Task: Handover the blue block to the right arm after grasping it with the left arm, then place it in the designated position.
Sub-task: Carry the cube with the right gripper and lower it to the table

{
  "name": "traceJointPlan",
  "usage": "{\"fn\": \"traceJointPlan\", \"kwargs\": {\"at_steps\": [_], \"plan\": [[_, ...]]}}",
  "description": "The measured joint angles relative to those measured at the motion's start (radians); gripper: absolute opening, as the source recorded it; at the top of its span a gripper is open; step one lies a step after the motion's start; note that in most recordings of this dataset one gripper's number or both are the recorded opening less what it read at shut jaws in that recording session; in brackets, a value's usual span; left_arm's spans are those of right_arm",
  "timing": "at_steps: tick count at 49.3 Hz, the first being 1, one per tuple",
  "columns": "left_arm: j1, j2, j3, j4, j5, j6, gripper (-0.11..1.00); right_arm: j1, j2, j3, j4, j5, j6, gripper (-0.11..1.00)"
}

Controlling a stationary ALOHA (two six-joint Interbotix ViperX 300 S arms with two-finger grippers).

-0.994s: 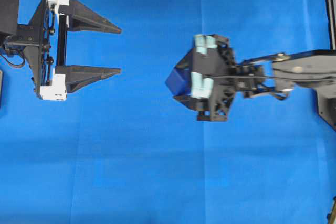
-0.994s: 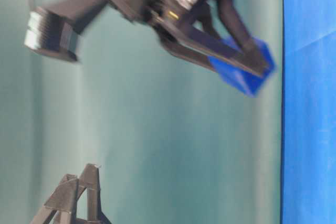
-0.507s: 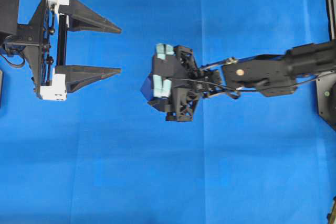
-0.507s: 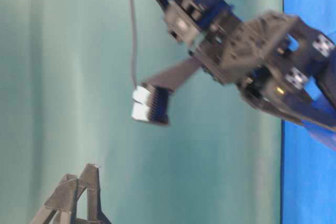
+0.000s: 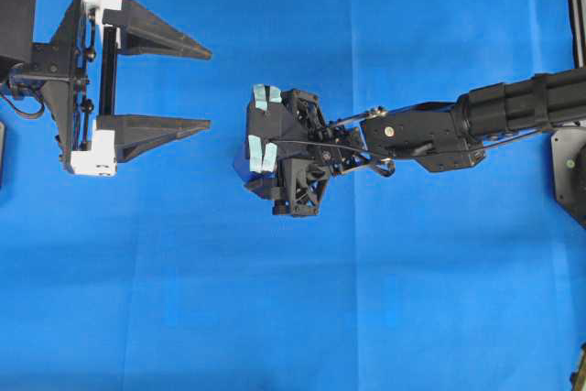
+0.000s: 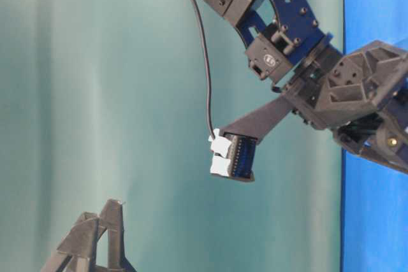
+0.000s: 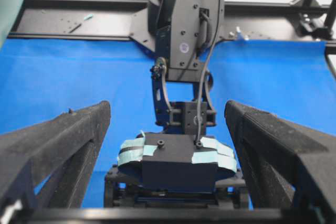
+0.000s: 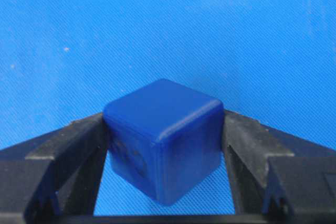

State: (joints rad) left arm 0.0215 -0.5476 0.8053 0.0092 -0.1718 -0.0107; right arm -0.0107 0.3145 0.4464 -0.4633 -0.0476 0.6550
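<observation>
Looking down from overhead, I am seeing the right claw (image 5: 240, 160) near the middle of the blue cloth (image 5: 275, 318) covering the counter, with its arm stretching in from three o'clock. It is pinching the blue block (image 8: 163, 137): in the right wrist view the cube is sitting squarely between the two black fingers (image 8: 68, 145), each pressing a side face, one rounded corner turned toward the lens. From overhead I am catching only a dark-blue sliver of the block (image 5: 240, 164) at the nine o'clock edge of the claw body, below the pale tape strips (image 5: 263, 153) on top of it.

The left claw (image 5: 209, 84) is sitting at nine o'clock, well apart from the block, with its jaws spread wide and nothing between them, white brackets (image 5: 95, 151) showing at both ends of its rail. Through the left wrist view I am seeing its two fingers (image 7: 63, 140) framing the right claw (image 7: 173, 190), which is pointing downward at the cloth; I cannot tell whether the block is touching the cloth.
</observation>
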Motion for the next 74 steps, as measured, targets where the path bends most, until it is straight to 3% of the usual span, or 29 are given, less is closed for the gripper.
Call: {"fn": "traceJointPlan", "kwargs": {"at_steps": [39, 46, 49, 55, 74], "plan": [[0.0, 0.0, 0.0, 0.0, 0.0, -0.003, 0.93, 0.0, 0.008, 0.0, 0.046, -0.005, -0.002, 0.58], [0.0, 0.0, 0.0, 0.0, 0.0, -0.003, 0.93, 0.002, 0.011, 0.002, 0.048, -0.003, 0.002, 0.9], [0.0, 0.0, 0.0, 0.0, 0.0, -0.003, 0.93, 0.003, 0.012, 0.002, 0.048, -0.003, 0.002, 0.97], [0.0, 0.0, 0.0, 0.0, 0.0, -0.003, 0.93, 0.005, 0.012, 0.003, 0.051, -0.002, 0.002, 0.87], [0.0, 0.0, 0.0, 0.0, 0.002, -0.005, 0.93, 0.005, 0.0, 0.003, 0.055, 0.009, 0.0, 0.91]]}}
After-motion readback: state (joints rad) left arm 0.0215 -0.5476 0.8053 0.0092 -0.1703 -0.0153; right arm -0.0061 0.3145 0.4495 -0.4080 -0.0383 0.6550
